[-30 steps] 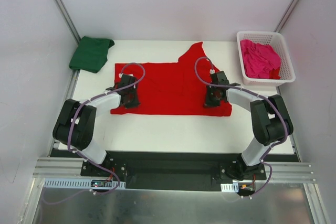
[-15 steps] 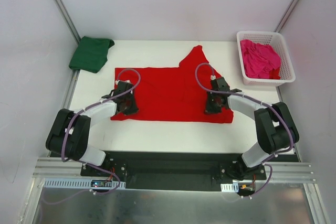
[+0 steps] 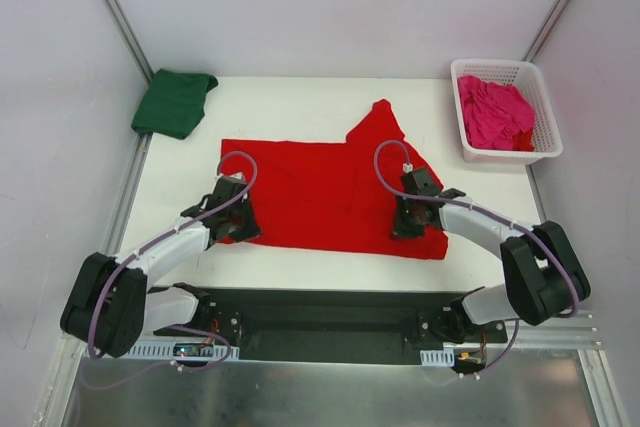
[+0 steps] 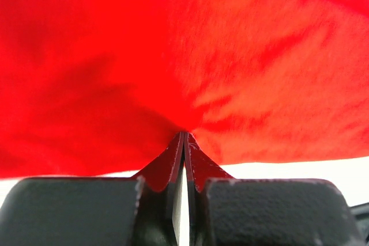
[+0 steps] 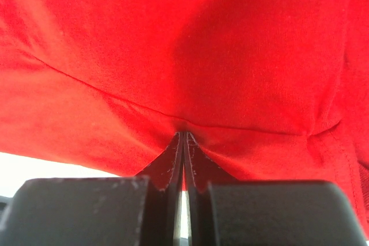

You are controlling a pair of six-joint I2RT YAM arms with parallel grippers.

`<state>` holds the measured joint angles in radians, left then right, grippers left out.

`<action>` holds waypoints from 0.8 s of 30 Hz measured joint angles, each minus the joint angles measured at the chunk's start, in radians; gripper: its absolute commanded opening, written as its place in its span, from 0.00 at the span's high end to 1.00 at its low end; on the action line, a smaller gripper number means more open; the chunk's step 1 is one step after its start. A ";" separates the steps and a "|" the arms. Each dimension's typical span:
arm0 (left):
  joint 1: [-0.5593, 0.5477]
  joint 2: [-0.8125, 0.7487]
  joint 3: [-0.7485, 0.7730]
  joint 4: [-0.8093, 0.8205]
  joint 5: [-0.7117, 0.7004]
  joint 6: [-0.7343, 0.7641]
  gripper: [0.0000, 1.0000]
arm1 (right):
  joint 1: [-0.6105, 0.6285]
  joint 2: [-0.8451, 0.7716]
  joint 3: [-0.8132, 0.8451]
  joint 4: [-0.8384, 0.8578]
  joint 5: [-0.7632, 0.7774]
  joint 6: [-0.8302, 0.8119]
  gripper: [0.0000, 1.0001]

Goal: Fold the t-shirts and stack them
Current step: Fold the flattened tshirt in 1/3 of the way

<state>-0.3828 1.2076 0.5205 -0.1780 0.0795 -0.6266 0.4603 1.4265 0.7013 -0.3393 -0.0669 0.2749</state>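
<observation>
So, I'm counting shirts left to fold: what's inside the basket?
A crumpled pink shirt lies in the basket, covering most of its floor. Whether another shirt sits beneath it cannot be seen, because the pink cloth hides what is under it.

White plastic lattice basket [image 3: 508, 156] stands upright at the far right corner of the white counter [image 3: 300, 97]. Black base plate [image 3: 330, 317] and aluminium rail [image 3: 105, 325] run along the near edge.

Left tool [image 4: 183, 137], right tool [image 5: 183, 136]: jaws tight together
</observation>
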 measured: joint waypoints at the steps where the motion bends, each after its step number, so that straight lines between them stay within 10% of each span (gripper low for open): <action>1: -0.005 -0.024 -0.016 -0.004 0.000 -0.008 1.00 | 0.007 -0.012 -0.011 -0.002 0.000 0.006 0.98; 24: -0.050 -0.259 -0.158 -0.120 0.023 -0.073 1.00 | 0.062 -0.152 -0.101 -0.109 0.044 0.080 0.98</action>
<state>-0.4324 0.9485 0.3626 -0.2977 0.1024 -0.6998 0.5224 1.2747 0.6003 -0.4484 -0.0227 0.3550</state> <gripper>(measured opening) 0.003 0.019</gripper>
